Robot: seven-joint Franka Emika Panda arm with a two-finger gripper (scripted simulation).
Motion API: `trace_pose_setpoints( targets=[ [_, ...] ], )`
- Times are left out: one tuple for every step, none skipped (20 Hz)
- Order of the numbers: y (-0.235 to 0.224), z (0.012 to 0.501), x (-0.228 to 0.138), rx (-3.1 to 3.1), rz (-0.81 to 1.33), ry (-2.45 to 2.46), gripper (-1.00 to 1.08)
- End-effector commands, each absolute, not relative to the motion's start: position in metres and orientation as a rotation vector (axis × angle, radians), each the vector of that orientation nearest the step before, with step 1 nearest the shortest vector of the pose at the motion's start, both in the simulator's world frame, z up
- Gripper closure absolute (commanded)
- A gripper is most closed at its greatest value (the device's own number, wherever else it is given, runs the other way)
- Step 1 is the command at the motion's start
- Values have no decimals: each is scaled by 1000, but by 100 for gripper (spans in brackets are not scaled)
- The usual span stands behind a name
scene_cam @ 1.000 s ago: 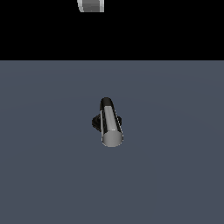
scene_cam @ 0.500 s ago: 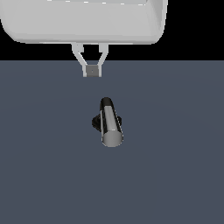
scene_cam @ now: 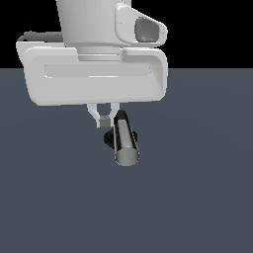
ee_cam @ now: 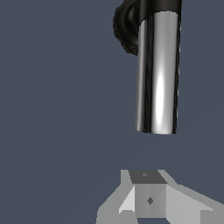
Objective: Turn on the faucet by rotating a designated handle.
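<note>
The faucet has a black ribbed base (scene_cam: pixel 109 139) and a shiny grey handle (scene_cam: pixel 125 141), a bar whose flat round end points toward the camera in the exterior view. My gripper (scene_cam: pixel 104 120) hangs under the large white hand, just to the exterior view's left of the handle's far end and close beside it. Its fingers are pressed together with nothing between them. In the wrist view the handle (ee_cam: pixel 157 74) runs from the black base (ee_cam: pixel 127 26), and the shut gripper (ee_cam: pixel 148 189) sits apart from the handle's flat end.
The white robot hand and wrist (scene_cam: pixel 96 81) fill the upper part of the exterior view and hide the area behind the faucet. The faucet stands on a plain dark grey-blue floor (scene_cam: pixel 197 197).
The arm has come down and toward the faucet: a second ago only its tip showed at the top edge. The gripper is now beside the handle. The faucet has not moved.
</note>
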State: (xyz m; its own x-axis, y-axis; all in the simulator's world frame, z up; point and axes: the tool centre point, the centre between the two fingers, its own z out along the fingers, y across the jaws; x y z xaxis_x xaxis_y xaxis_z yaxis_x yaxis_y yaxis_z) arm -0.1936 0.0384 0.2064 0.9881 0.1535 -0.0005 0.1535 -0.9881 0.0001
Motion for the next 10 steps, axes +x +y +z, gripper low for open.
trace_pose_setpoints(
  targets=[
    [40,188,-189,3131,0,257,108],
    [41,181,-188,3131,0,263,108],
    [42,174,-186,3130,0,268,108],
    [43,168,-184,3130,0,274,108],
    [43,161,-182,3129,0,279,108],
    [44,155,-181,3129,0,284,108],
    [45,150,-179,3129,0,289,108],
    [45,144,-178,3128,0,293,108],
    [46,139,-176,3128,0,297,108],
    [47,135,-175,3128,0,301,108]
  ],
)
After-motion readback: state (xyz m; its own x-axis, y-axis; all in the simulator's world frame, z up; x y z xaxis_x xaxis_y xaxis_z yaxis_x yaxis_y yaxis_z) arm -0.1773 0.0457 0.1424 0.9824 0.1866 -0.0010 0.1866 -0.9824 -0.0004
